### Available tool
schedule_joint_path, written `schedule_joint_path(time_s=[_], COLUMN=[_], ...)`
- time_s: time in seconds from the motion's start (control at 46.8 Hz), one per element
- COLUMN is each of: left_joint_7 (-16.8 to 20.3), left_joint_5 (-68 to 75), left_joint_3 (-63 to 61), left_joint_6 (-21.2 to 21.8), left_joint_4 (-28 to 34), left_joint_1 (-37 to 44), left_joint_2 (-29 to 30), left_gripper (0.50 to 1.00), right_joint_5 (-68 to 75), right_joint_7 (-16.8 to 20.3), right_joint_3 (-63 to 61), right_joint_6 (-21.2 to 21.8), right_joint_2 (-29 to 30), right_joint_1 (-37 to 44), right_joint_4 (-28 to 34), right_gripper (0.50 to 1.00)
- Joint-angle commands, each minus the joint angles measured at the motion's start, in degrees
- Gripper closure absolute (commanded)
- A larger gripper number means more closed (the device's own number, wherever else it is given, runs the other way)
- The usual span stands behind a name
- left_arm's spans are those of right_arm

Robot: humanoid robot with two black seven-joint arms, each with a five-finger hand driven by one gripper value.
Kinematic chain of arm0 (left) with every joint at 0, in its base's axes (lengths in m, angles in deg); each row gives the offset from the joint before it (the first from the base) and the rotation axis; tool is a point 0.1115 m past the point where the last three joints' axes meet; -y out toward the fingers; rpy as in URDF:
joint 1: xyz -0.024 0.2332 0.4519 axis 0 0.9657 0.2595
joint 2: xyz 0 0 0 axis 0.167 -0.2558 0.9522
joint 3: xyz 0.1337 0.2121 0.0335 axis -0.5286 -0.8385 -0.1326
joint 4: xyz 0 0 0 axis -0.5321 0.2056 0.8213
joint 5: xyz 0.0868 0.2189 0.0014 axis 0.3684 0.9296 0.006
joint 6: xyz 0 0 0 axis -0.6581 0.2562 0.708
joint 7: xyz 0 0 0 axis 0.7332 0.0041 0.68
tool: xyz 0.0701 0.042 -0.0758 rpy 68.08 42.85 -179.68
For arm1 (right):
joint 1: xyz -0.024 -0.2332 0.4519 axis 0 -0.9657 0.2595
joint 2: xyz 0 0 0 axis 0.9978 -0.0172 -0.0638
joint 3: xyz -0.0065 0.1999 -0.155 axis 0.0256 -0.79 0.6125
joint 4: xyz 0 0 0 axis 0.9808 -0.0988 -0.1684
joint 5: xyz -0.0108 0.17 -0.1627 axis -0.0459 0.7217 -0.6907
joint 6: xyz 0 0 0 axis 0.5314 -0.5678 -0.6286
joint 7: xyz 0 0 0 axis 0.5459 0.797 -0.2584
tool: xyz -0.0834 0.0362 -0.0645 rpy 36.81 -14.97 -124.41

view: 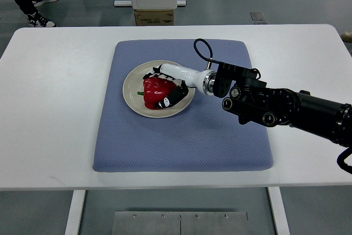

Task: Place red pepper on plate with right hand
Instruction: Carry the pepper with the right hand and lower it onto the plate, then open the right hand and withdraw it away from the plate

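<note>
The right robot hand [163, 87] has its fingers wrapped around the red pepper [155, 90]. The pepper sits on the plate [132, 92], on a blue mat [181, 136].

Red pepper [155, 87]: glossy, smooth skin. Plate [133, 95]: cream, matt glazed finish. Mat [181, 141]: blue-grey textured cloth. Bench [60, 108]: smooth white matt top. Right robot hand [165, 86]: glossy white plastic shell, black fingers.
</note>
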Motion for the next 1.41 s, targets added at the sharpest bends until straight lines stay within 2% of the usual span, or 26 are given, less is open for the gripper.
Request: schedule_joint_path(time_s=[0.0,0.128,0.192,0.235,0.278,0.299,0.385,0.726,0.962,1.197,1.389], left_joint_7=[0.0,0.0,0.0,0.0,0.0,0.0,0.0,0.0,0.0,0.0,0.0], left_joint_5=[0.0,0.0,0.0,0.0,0.0,0.0,0.0,0.0,0.0,0.0,0.0], left_joint_3=[0.0,0.0,0.0,0.0,0.0,0.0,0.0,0.0,0.0,0.0,0.0], left_joint_6=[0.0,0.0,0.0,0.0,0.0,0.0,0.0,0.0,0.0,0.0,0.0], left_joint_4=[0.0,0.0,0.0,0.0,0.0,0.0,0.0,0.0,0.0,0.0,0.0], left_joint_1=[0.0,0.0,0.0,0.0,0.0,0.0,0.0,0.0,0.0,0.0,0.0], left_joint_2=[0.0,0.0,0.0,0.0,0.0,0.0,0.0,0.0,0.0,0.0,0.0], left_gripper=[0.5,0.5,0.5,0.5,0.5,0.5,0.5,0.5,0.5,0.5,0.5], right_joint_5=[0.0,0.1,0.3,0.6,1.0,1.2,1.4,1.7,4.9,13.6,16.6], right_joint_7=[0.0,0.0,-0.1,-0.2,-0.3,-0.3,-0.4,-0.4,-0.4,0.2,1.4], right_joint_3=[0.0,0.0,-0.1,-0.4,-0.7,-1.0,-1.1,-3.5,-10.0,-19.0,-33.0], right_joint_6=[-1.1,-1.7,-1.8,-2.1,-2.4,-2.4,-2.4,-2.1,0.7,1.6,0.5], right_joint_2=[0.0,0.0,0.0,0.0,0.0,0.0,0.0,0.0,-6.2,-11.0,-11.1], right_joint_1=[-0.3,-0.5,-0.8,-1.0,-1.1,-1.2,-1.4,-0.3,0.3,-4.8,-11.9], right_joint_4=[-0.2,-0.4,-0.5,-0.5,-0.5,-0.5,-0.4,0.9,2.1,2.4,1.8], right_gripper=[1.0,1.0,0.756,0.622,0.526,0.513,0.5,0.5,0.5,0.5,0.502])
